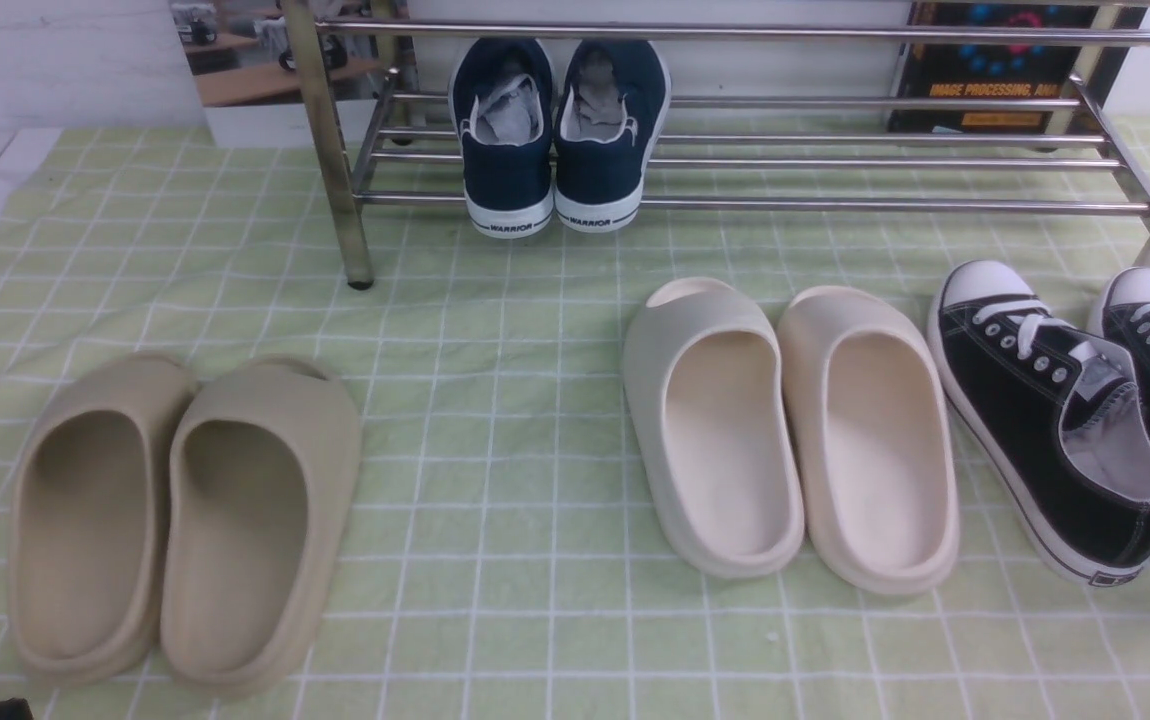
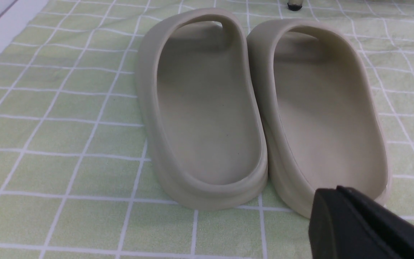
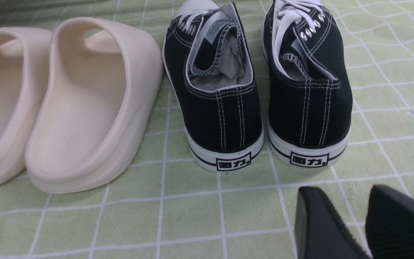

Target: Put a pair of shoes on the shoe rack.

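The pair of navy-blue slip-on shoes stands side by side on the lower bars of the chrome shoe rack (image 1: pixel 835 205), heels toward me: left shoe (image 1: pixel 507 140), right shoe (image 1: pixel 607 135), "WARRIOR" on the heels. Neither gripper is near them. My left gripper (image 2: pixel 340 190) shows in the left wrist view with its fingers pressed together and empty, just in front of the heel of a beige slide (image 2: pixel 329 108). My right gripper (image 3: pixel 351 198) shows in the right wrist view with a gap between its fingers, empty, low over the cloth in front of the black sneakers (image 3: pixel 307 90).
On the green checked cloth (image 1: pixel 495 400) lie a beige pair of slides (image 1: pixel 185 520) at front left, a cream pair (image 1: pixel 785 430) in the middle and black lace-up sneakers (image 1: pixel 1045 410) at right. A brass rack leg (image 1: pixel 335 150) stands behind the beige slides.
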`<action>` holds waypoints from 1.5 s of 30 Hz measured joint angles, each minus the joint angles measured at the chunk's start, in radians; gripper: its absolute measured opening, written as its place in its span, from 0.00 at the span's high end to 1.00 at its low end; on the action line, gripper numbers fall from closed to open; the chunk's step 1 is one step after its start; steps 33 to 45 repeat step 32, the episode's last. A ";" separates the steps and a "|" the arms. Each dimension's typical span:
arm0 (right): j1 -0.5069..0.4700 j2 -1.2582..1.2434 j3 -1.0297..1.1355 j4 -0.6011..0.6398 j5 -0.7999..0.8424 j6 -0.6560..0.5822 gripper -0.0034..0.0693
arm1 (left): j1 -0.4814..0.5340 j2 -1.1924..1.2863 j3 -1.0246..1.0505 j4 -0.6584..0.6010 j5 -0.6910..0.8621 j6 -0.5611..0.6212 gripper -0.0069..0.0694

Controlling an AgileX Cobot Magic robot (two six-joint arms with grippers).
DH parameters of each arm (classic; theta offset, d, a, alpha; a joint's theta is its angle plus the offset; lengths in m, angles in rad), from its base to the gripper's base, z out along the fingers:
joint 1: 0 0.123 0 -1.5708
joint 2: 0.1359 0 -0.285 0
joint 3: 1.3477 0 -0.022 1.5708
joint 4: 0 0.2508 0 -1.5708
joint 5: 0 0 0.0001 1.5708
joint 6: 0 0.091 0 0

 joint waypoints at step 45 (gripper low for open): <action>0.000 0.000 0.000 0.000 0.000 0.000 0.62 | 0.000 0.000 0.000 0.000 0.000 0.000 0.90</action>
